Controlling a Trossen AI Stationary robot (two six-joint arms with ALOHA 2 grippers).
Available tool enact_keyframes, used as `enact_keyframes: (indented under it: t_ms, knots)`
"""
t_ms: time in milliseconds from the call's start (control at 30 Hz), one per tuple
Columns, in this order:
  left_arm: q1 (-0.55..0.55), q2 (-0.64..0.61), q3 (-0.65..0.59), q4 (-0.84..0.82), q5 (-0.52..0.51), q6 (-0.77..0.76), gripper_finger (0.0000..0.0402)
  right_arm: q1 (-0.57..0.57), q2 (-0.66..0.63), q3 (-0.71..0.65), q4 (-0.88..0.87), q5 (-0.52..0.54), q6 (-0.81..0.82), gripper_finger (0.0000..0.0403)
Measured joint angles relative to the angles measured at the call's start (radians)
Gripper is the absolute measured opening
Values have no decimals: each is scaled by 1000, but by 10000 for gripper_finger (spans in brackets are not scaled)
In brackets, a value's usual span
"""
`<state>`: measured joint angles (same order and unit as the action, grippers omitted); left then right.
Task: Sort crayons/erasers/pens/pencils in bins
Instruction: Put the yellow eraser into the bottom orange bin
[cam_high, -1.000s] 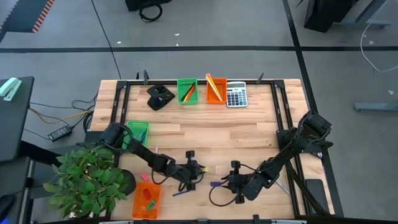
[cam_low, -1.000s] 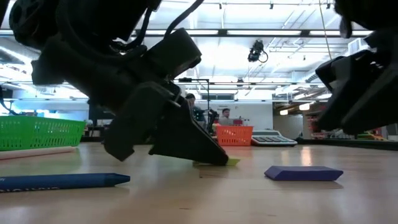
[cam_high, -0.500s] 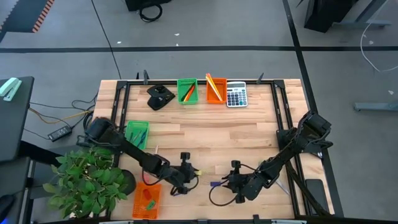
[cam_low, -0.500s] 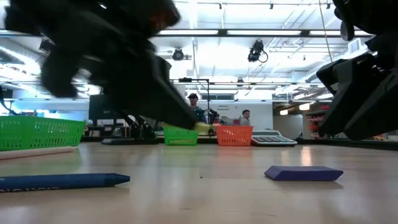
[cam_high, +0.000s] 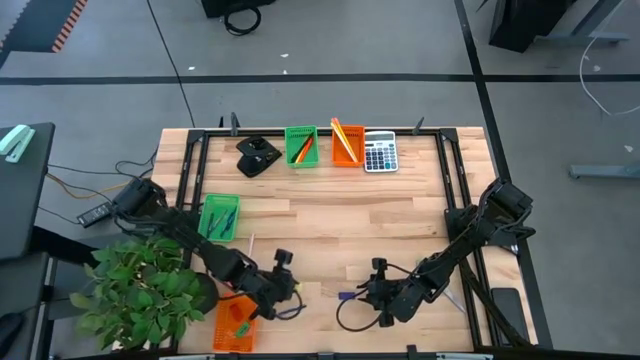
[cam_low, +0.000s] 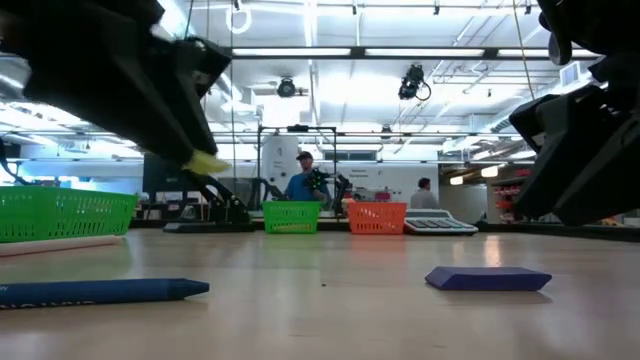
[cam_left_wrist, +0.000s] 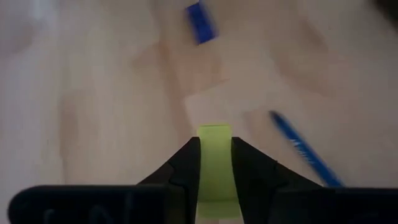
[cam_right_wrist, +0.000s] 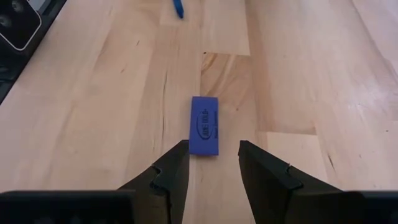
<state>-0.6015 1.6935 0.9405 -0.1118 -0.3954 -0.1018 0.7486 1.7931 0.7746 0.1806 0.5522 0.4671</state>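
Yellow eraser is clamped in the left gripper, just beside the orange bin; blue eraser lies lengthwise before the open right gripper.

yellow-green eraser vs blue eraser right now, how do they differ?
The yellow-green eraser is clamped in the left tool, lifted off the table; the blue eraser lies flat on the wood, free, ahead of the open right tool. Colour differs. Both are small rectangular blocks.

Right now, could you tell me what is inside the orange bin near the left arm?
The orange bin holds a red eraser and a green one. The left end effector, gripping a yellow-green eraser, covers one corner.
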Motion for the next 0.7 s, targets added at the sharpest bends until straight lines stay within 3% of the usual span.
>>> enact_keyframes:
  t_ms: [200,533,700]
  knots:
    - [45,-1,0,75,105,74,88,0,0,0,0,0,-12,145]
    - [187,-1,0,191,496,197,82,1,0,0,-13,0,18,145]
    - [217,-1,-32,409,777,257,79,1,0,0,-40,0,24,145]
